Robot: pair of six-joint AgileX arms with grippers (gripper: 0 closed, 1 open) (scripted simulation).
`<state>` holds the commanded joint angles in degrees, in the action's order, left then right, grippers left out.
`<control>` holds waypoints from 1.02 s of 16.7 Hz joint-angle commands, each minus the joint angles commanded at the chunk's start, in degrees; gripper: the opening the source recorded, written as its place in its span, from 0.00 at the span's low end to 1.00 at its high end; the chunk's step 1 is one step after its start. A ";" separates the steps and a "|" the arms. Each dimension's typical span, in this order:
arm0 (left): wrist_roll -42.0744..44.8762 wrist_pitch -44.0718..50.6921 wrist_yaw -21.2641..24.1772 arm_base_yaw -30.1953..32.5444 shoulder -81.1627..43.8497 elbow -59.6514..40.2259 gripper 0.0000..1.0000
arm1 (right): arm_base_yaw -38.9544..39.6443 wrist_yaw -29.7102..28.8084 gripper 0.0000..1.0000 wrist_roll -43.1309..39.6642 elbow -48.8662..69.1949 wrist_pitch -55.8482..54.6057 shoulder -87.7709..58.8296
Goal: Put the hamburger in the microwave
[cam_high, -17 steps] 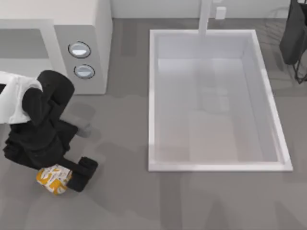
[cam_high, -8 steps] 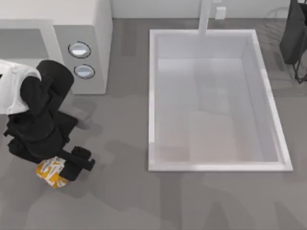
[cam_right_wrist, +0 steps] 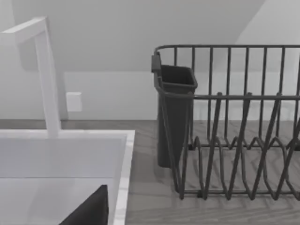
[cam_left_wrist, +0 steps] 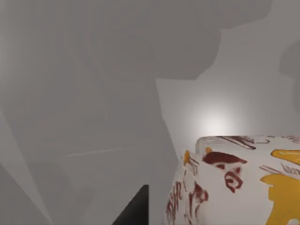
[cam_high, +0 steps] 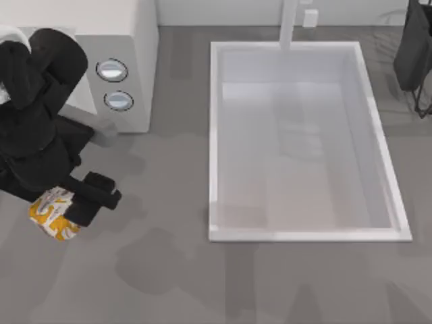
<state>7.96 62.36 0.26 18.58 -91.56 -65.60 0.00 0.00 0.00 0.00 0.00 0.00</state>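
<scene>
The hamburger [cam_high: 48,216], wrapped in white paper with yellow-orange patches, hangs near the table's left edge, in front of the microwave. My left gripper [cam_high: 67,208] is shut on it, one black finger [cam_high: 96,194] showing at its right side. The left wrist view has the hamburger [cam_left_wrist: 239,183] close up over the grey tabletop. The microwave [cam_high: 138,40] stands at the back left, its two round dials [cam_high: 112,69] visible; my left arm covers most of its cavity. My right gripper [cam_high: 413,47] is out of the top view, facing the sink's right edge and the dish rack.
A large white sink basin [cam_high: 212,135] takes up the table's middle and right, with a white faucet [cam_high: 289,23] behind it. A dark wire dish rack [cam_right_wrist: 234,122] with a cutlery cup stands at the far right.
My left arm has carried the hamburger left and toward the back, nearer the microwave's front. The arm now covers more of the microwave. The right arm has not moved.
</scene>
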 joint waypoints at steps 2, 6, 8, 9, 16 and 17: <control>-0.01 0.32 0.00 -0.01 0.27 -0.22 0.00 | 0.00 0.00 1.00 0.00 0.00 0.00 0.00; 0.16 -0.38 0.06 -0.31 -0.07 -0.08 0.00 | 0.00 0.00 1.00 0.00 0.00 0.00 0.00; 0.41 -3.25 0.49 -1.43 -0.84 -0.10 0.00 | 0.00 0.00 1.00 0.00 0.00 0.00 0.00; 0.55 -5.58 0.83 -2.32 -1.57 -0.09 0.00 | 0.00 0.00 1.00 0.00 0.00 0.00 0.00; 0.91 -37.22 4.35 -12.39 -11.53 2.48 0.00 | 0.00 0.00 1.00 0.00 0.00 0.00 0.00; 0.86 -43.35 4.88 -14.00 -13.05 3.48 0.00 | 0.00 0.00 1.00 0.00 0.00 0.00 0.00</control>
<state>8.82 19.01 5.14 4.58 -104.61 -62.12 0.00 0.00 0.00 0.00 0.00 0.00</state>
